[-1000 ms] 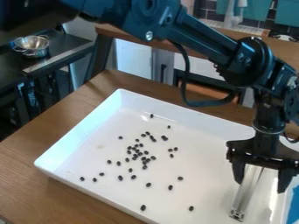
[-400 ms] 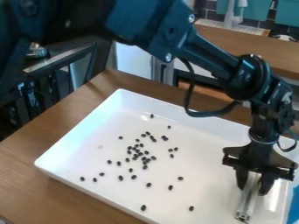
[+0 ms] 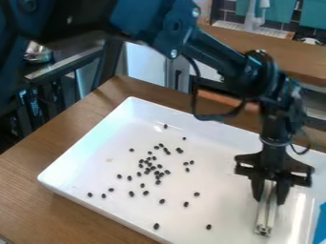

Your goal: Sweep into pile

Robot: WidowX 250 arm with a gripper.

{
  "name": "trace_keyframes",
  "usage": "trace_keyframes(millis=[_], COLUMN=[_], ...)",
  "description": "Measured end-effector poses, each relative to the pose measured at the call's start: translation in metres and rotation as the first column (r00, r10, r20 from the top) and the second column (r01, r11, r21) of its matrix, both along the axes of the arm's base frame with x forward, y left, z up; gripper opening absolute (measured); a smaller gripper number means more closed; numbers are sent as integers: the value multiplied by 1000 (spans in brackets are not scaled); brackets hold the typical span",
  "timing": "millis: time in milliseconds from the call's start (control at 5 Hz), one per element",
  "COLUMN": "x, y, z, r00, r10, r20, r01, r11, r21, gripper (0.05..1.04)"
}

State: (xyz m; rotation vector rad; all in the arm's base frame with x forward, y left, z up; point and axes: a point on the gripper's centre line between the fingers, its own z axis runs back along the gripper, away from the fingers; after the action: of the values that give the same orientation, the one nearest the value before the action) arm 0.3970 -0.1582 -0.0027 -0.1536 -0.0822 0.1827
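Note:
The black gripper (image 3: 269, 198) hangs over the right part of the white tray (image 3: 96, 143). It is shut on a pale metal bar (image 3: 265, 214), whose lower end points down toward the tray floor; I cannot tell if it touches. Small dark beans (image 3: 157, 173) lie on the tray floor, densest in a loose cluster left of the tray's middle. Others are scattered around it, with one bean (image 3: 208, 227) near the front wall, left of the bar, and another bean (image 3: 166, 126) toward the back wall.
Tray walls rise on the sides around the beans. The tray stands on a wooden table (image 3: 38, 162). Something blue (image 3: 320, 226) is at the right edge. A metal bowl (image 3: 38, 53) sits on a dark counter at the upper left, and a wooden counter (image 3: 267, 52) runs behind.
The gripper has closed on the metal bar, first moving lower, then slightly left and up with the bar held more upright. The beans have not moved.

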Motion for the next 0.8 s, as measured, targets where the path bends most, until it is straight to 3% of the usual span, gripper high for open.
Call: trace_keyframes(millis=[200,400,800], x=[7,7,-8], y=[23,39,79], z=[1,-4,-7], r00=[1000,1000,995], r10=[20,2,-7], r20=[-15,6,97], r01=[-21,-2,1], r11=[1000,1000,998], r21=[-15,-11,64], gripper=[382,382,382])
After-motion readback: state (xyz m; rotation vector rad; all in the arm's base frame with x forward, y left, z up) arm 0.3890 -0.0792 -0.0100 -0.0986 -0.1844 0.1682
